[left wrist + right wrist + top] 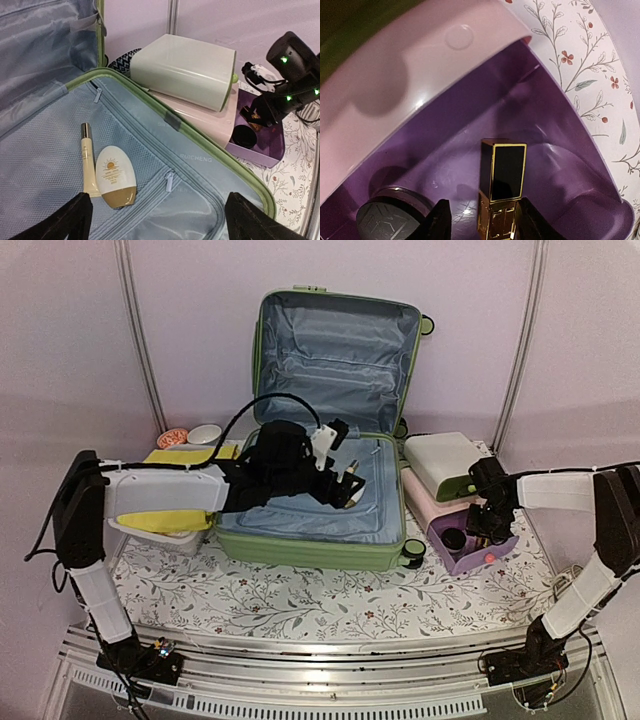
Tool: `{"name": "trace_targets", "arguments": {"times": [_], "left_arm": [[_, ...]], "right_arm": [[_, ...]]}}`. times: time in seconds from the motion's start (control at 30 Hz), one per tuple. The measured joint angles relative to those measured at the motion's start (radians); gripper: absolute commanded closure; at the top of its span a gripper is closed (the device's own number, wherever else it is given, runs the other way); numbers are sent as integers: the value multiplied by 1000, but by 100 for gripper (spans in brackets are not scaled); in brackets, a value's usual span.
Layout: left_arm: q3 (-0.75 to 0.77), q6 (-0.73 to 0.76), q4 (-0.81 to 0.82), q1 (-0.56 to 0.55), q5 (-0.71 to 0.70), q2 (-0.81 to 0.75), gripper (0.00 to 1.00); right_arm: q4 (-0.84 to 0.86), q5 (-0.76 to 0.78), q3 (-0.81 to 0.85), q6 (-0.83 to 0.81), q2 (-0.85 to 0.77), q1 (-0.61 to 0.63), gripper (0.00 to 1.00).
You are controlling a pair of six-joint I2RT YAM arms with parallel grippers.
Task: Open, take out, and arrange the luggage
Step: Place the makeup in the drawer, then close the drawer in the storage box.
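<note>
Luggage open, unpacking only partly done

We see the luggage [300, 548] lying open mid-table with its lid upright at the back, so opening is done; a sunscreen bottle [114, 175] and a slim tube [88, 160] lie on its lining, left to take out, we judge. Our left gripper [160, 222] hovers over them, jaws spread wide. Just right of the case, the purple tray [452, 562] holds a round dark jar [390, 217] and a black-gold lipstick [504, 172]; our right gripper [482, 217] straddles the lipstick, jaws parted, not pinching it

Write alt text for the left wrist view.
A sunscreen bottle and a slim tube lie on the lining of the open luggage, ahead of the open left gripper. Beyond it, the right gripper dips into a purple tray.
</note>
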Motion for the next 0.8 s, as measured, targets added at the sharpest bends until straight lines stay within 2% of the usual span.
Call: {"name": "trace_targets", "arguments": {"times": [0.23, 0.43, 0.5, 0.53, 0.6, 0.63, 0.67, 0.8], "left_arm": [[141, -46, -156, 34, 12, 135, 10], [181, -76, -220, 37, 16, 225, 12], [191, -83, -234, 39, 18, 245, 13], [198, -87, -238, 39, 19, 257, 14], [204, -95, -243, 39, 22, 269, 14], [204, -96, -243, 39, 24, 272, 14], [204, -98, -243, 39, 26, 274, 14], [204, -103, -237, 39, 31, 274, 15]], "right_arm": [[5, -51, 2, -53, -23, 0, 53], [-30, -95, -1, -62, -169, 0, 56], [-55, -95, -8, -43, -241, 0, 62], [-77, -90, -14, -23, -292, 0, 68], [-127, -68, -21, 21, -366, 0, 82], [-160, -46, -24, 60, -400, 0, 94], [-193, -25, -29, 103, -427, 0, 97], [-293, 16, -73, 233, -485, -2, 99]]}}
